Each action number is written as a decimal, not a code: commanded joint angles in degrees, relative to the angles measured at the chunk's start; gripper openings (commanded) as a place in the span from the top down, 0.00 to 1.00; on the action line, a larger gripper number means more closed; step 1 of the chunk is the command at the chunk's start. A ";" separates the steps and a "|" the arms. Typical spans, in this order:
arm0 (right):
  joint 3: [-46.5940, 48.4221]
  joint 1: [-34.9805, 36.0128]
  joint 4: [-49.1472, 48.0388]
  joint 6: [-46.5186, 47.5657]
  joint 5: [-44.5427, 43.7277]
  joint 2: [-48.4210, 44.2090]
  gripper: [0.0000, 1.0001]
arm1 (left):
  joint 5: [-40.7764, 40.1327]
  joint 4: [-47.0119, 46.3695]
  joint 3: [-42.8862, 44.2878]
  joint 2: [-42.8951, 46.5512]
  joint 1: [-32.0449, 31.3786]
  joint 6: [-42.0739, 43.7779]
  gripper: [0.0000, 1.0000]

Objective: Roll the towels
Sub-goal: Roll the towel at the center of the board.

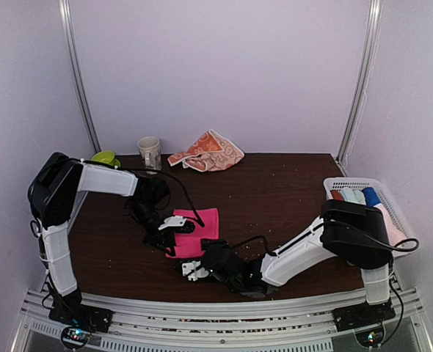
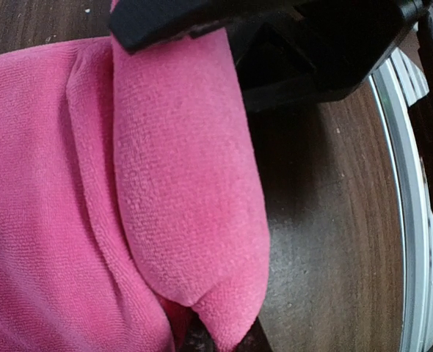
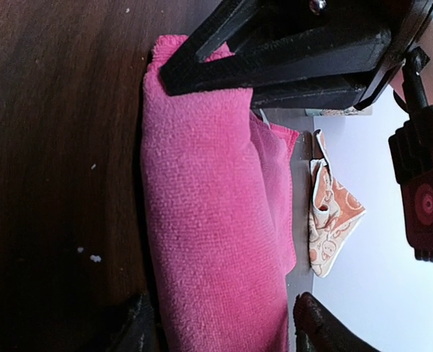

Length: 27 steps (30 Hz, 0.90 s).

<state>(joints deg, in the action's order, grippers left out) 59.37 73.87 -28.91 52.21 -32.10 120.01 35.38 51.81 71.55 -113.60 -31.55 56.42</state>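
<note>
The hot pink towel (image 1: pixel 199 233) lies on the dark table, its near edge folded into a thick roll (image 3: pixel 209 220). My left gripper (image 1: pixel 171 229) is at the towel's left edge, shut on a pinched fold of the pink cloth (image 2: pixel 194 220); its fingertips (image 2: pixel 227 343) are mostly hidden under the fabric. At the towel's front edge, my right gripper (image 1: pixel 196 269) stands open, with its two dark fingers (image 3: pixel 137 326) either side of the rolled part. The orange-peach bunny-print towel (image 1: pixel 210 152) lies crumpled at the table's back edge, also in the right wrist view (image 3: pixel 330 220).
A white basket (image 1: pixel 378 192) with rolled cloths stands at the right edge of the table. A mug (image 1: pixel 150 152) and a green object (image 1: pixel 105 158) sit at the back left. Small crumbs dot the table (image 1: pixel 275 198).
</note>
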 commanded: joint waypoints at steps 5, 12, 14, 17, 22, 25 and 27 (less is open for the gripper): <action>4.65 -1.82 10.96 -3.76 3.20 2.24 0.60 | -6.10 4.07 -1.68 -3.38 -0.11 0.65 1.00; 5.75 -2.65 17.34 -7.60 6.99 1.53 0.85 | -6.25 4.03 -1.42 -2.22 0.17 1.25 1.00; 6.43 -2.91 19.53 -8.49 8.89 1.40 0.92 | -6.48 3.56 -1.68 -1.13 0.42 1.40 0.91; 7.33 -3.37 22.87 -12.13 12.10 0.71 0.97 | -7.31 1.87 -2.89 1.69 1.12 1.45 0.73; 7.89 -4.38 26.91 -16.23 17.37 -0.67 1.00 | -7.79 -2.08 -5.58 8.00 3.17 0.96 0.54; 8.68 -5.01 29.25 -18.64 21.36 -1.03 1.00 | -8.99 -6.60 -8.88 12.83 4.16 0.44 0.48; 9.54 -5.42 31.00 -20.07 23.91 -1.09 1.00 | -9.30 -10.63 -11.91 16.04 4.94 0.00 0.46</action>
<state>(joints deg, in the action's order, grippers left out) 68.23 69.25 -7.27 37.41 -16.71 119.24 29.74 47.55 64.12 -103.28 -28.51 57.23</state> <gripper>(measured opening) 0.153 0.531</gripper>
